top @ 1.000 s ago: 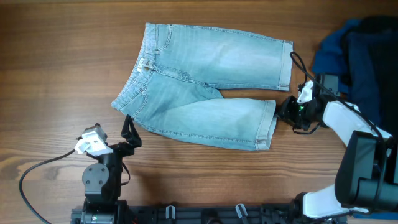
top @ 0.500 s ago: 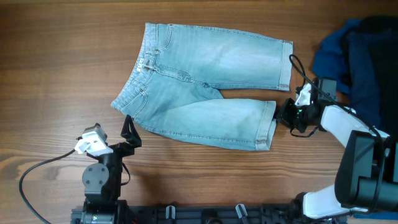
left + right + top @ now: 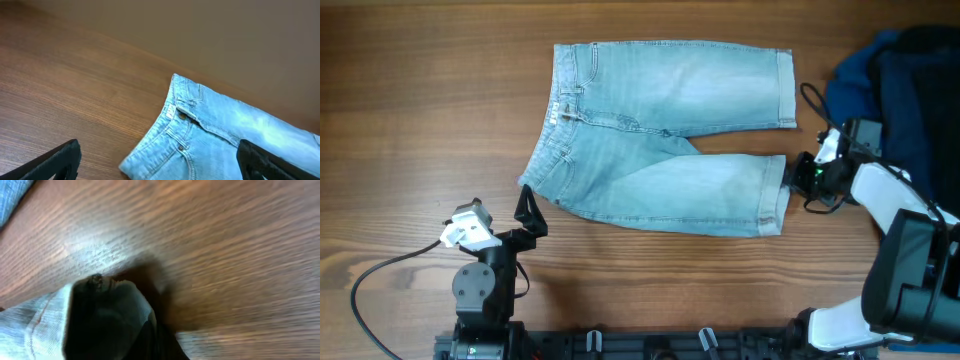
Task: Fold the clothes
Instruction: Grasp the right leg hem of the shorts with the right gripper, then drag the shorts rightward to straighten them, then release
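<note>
Light blue denim shorts lie flat in the middle of the wooden table, waistband to the left, legs to the right. My right gripper is shut on the hem of the near leg, at its right end. In the right wrist view, hem cloth bunches at the shut jaws. My left gripper is open and empty near the front left, just short of the waistband corner. In the left wrist view its fingers frame the waistband of the shorts.
A pile of dark blue clothes lies at the right edge, behind my right arm. A black cable loops on the table at the front left.
My right gripper has pulled the near leg's hem to the right. The near side of the shorts slid right and the legs lie straighter. The left arm has not moved.
</note>
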`<state>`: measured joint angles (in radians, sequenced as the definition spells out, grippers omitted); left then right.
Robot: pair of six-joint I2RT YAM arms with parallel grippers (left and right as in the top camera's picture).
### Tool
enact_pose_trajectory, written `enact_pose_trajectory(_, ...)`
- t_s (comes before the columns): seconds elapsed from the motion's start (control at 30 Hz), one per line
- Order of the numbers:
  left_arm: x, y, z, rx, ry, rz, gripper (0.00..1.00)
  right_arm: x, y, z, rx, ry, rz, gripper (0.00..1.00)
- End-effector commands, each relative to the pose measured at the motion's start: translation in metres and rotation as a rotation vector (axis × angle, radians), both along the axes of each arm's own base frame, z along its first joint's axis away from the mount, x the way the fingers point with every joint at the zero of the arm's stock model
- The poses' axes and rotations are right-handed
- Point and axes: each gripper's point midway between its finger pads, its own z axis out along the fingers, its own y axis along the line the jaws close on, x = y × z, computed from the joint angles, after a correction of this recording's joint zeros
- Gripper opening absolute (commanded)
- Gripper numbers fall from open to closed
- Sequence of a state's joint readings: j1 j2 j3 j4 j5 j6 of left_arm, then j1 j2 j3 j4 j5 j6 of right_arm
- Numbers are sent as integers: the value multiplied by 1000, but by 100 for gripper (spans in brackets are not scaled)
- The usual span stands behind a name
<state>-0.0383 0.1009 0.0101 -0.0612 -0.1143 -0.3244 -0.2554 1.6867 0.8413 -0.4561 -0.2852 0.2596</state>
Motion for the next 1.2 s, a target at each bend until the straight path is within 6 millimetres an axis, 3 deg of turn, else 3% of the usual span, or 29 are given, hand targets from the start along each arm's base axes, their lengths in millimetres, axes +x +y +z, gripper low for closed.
enact_pose_trajectory(0.0, 0, -2, -2, -6, 2, -7, 100, 16, -14, 11, -56, -29, 5, 4)
enact_pose_trajectory(0.17, 0, -2, -2, -6, 2, -7, 100, 33, -18, 37, -70, -52, 25, 4)
enact_pose_trajectory(0.63, 0, -2, -2, -6, 2, -7, 100, 23, -60, 35, -296, 22, -43, 4)
enact_pose_trajectory(0.77, 0, -2, -2, -6, 2, -7, 100, 26, -61, 37, -302, 12, -46, 4)
enact_pose_trajectory(0.97, 0, -2, -2, -6, 2, -7, 100, 46, -76, 64, -365, -39, -73, 5)
enact_pose_trajectory(1.0, 0, -2, -2, -6, 2, -7, 100, 49, -77, 68, -366, -43, -74, 28)
enact_pose_trajectory(1.03, 0, -2, -2, -6, 2, -7, 100, 51, -77, 72, -367, -49, -75, 66)
enact_pose_trajectory(1.07, 0, -2, -2, -6, 2, -7, 100, 54, -78, 77, -369, -59, -77, 86)
enact_pose_trajectory(1.1, 0, -2, -2, -6, 2, -7, 100, 57, -78, 81, -370, -64, -77, 92)
enact_pose_trajectory(1.17, 0, -2, -2, -6, 2, -7, 100, 61, -80, 90, -372, -77, -80, 94)
